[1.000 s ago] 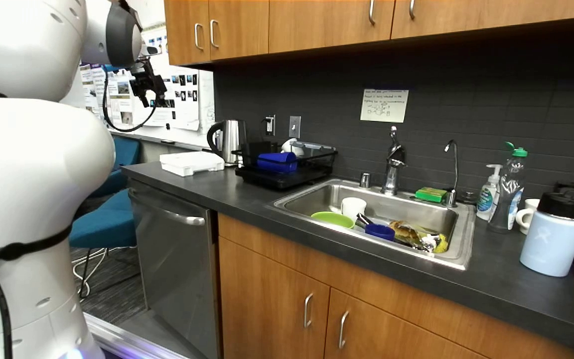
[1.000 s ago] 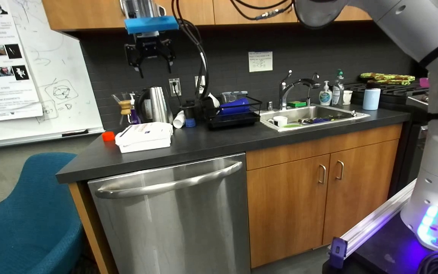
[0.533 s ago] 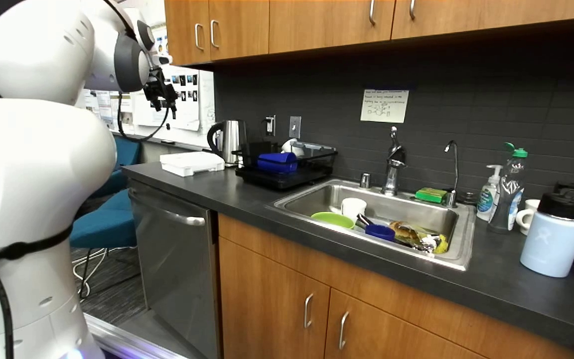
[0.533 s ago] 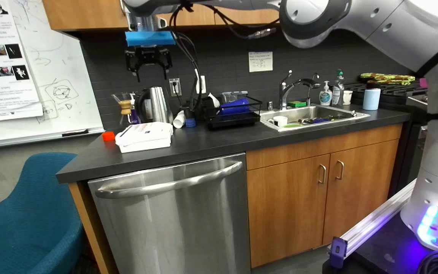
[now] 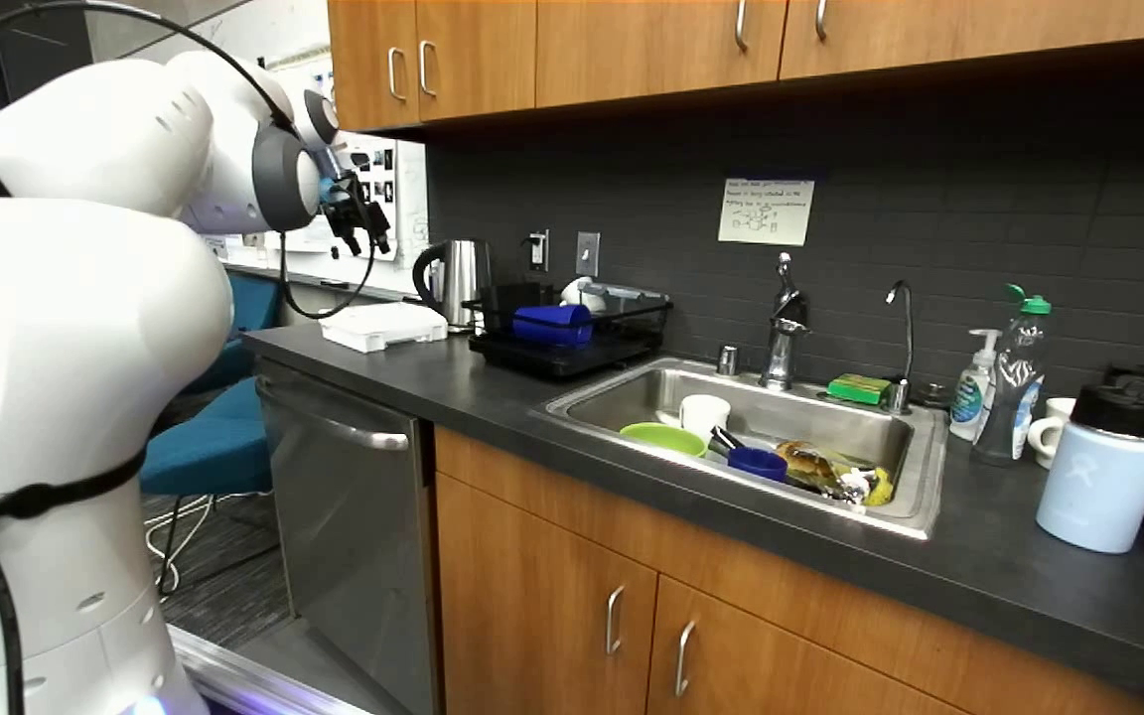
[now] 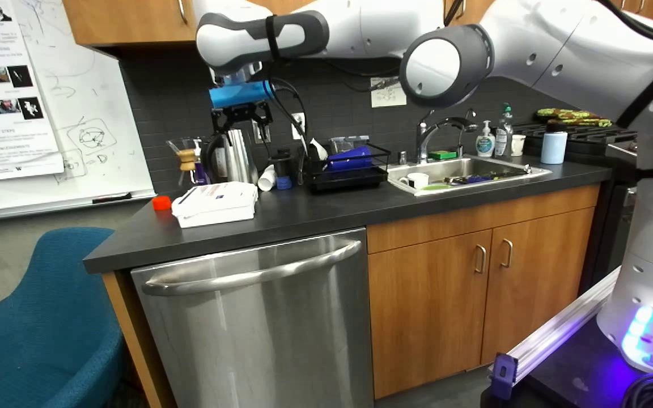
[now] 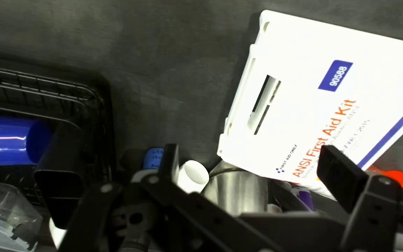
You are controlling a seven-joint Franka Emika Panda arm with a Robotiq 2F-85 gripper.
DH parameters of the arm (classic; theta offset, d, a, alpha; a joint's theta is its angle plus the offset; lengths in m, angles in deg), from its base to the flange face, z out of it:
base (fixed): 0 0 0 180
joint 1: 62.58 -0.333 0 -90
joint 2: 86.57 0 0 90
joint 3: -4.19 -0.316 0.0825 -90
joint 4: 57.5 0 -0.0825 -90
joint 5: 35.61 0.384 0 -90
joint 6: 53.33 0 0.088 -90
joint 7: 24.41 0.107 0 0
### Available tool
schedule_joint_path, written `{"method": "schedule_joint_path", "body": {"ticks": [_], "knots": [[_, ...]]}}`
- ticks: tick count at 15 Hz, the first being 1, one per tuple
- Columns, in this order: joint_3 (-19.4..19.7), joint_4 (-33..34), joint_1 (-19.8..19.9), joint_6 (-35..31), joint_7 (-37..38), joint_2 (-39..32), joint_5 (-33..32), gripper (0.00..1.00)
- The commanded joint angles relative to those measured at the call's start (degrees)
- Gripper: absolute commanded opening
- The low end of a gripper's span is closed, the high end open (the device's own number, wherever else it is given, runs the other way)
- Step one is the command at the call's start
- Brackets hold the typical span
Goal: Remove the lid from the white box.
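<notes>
1. A low rectangular white plastic box (image 6: 219, 217) lies flat on the dark grey bench (image 6: 315, 215) near its end, seen in both exterior views.
2. A thin flat white rectangular lid (image 7: 373, 80) is still on the box, its face printed with orange "ANSI First Aid Kit" lettering, a blue "90588" label and a blue stripe.
3. The black two-finger gripper (image 7: 247, 154) is released, its jaws wide apart; it hangs in the air above the bench, apart from the lid. In the wrist view one of its fingers (image 7: 343, 178) shows against the lid's printed face.
4. An upright brushed-steel kettle with a black handle (image 6: 241, 161) stands behind the box; in an exterior view the gripper shows in front of its upper part.
5. A small hollow white cylinder (image 6: 267, 178) leans or lies just beside the kettle; which, I cannot tell.
6. A round orange-red plastic cap (image 6: 161, 203) sits near the box, toward the bench's end.
7. A black wire dish rack (image 5: 522, 354) holds a shiny dark blue cup (image 5: 552, 324) lying on its side.
8. A stainless-steel sink (image 5: 928, 457) contains a lime-green bowl (image 5: 666, 437) and a white mug (image 5: 704, 412).
</notes>
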State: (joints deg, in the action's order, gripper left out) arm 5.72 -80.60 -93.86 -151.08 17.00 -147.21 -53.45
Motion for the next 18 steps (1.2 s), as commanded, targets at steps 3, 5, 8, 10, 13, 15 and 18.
{"method": "schedule_joint_path", "body": {"ticks": [3,5,8,10,13,15,18], "knots": [[1.36,-2.04,0.64,-1.11,-2.32,-0.26,-0.90,1.00],[3.13,5.33,0.65,1.70,-4.25,-4.82,0.66,1.00],[1.63,-2.20,1.52,-1.66,-5.22,-1.20,-0.31,1.00],[0.80,-2.26,2.34,-1.54,-6.40,-1.40,1.28,1.00],[-0.35,-2.23,3.40,-1.47,-7.43,-1.76,3.06,1.00],[-1.31,-2.25,4.44,-1.55,-7.66,-1.80,4.68,1.00],[-2.96,-2.14,6.32,-1.12,-6.84,-1.52,7.99,1.00]]}}
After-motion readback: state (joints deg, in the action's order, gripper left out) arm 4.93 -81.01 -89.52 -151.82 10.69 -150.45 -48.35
